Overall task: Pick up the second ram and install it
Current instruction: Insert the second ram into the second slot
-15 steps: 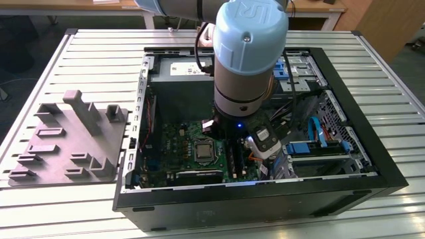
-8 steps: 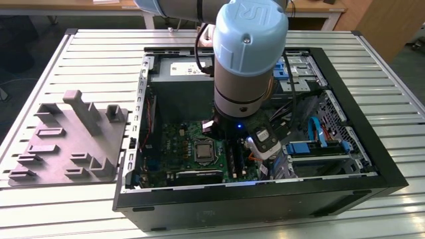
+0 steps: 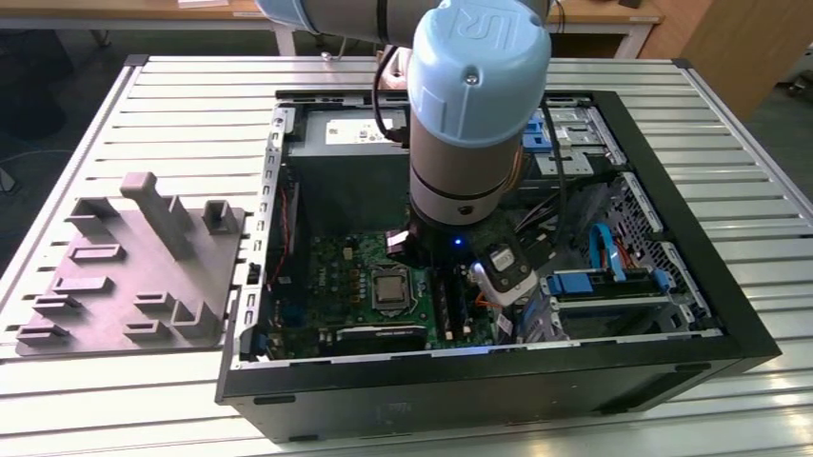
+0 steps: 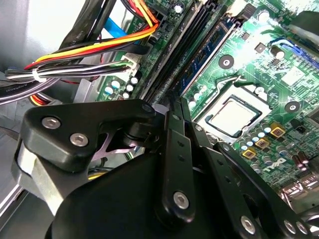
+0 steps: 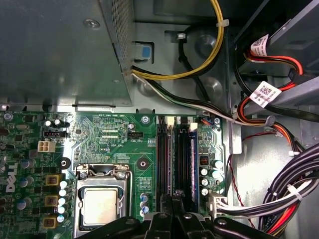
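My arm [image 3: 464, 143] reaches down into the open computer case [image 3: 508, 381], over the green motherboard [image 3: 343, 276]. The second ram [image 4: 207, 52], a dark stick with a blue-green tinge, stands on edge among the black memory slots [image 5: 182, 159] beside the processor socket [image 4: 232, 114]. In the second wrist view my gripper [image 4: 178, 105] is shut, its two black fingers [image 4: 172, 149] pinched together on the near end of that stick. In the first wrist view my gripper [image 5: 173, 198] sits at the near end of the slots.
Bundles of black, red and yellow cables [image 4: 75, 59] run close beside the slots, and more cables [image 5: 294, 189] lie along the case wall. The metal power supply box [image 5: 60, 50] fills one corner. A grey fixture plate [image 3: 128, 276] lies outside the case at the exterior view's left.
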You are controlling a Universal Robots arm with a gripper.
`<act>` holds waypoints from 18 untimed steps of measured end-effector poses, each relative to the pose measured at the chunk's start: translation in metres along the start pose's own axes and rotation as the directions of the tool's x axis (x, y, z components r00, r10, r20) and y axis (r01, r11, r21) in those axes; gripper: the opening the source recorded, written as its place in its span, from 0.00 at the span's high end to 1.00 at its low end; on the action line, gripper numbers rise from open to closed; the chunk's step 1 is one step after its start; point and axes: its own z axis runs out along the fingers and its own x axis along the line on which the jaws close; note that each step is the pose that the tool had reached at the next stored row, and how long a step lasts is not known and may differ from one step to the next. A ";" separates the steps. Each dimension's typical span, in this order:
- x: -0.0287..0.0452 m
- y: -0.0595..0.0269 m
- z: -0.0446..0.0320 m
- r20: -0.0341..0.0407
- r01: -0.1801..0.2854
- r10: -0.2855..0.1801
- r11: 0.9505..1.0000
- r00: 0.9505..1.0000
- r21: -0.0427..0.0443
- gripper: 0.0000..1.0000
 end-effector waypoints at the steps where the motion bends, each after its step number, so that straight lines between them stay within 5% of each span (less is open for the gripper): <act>1: 0.0000 0.0000 0.0000 0.000 0.000 0.000 1.000 1.000 0.000 0.89; 7: 0.0000 0.0000 0.0001 0.000 0.000 0.000 1.000 1.000 0.000 0.75; 11: -0.0001 0.0002 -0.0015 0.000 0.000 0.000 1.000 1.000 0.000 0.75; 18: -0.0014 0.0036 -0.0217 0.000 0.000 0.000 1.000 1.000 0.000 0.75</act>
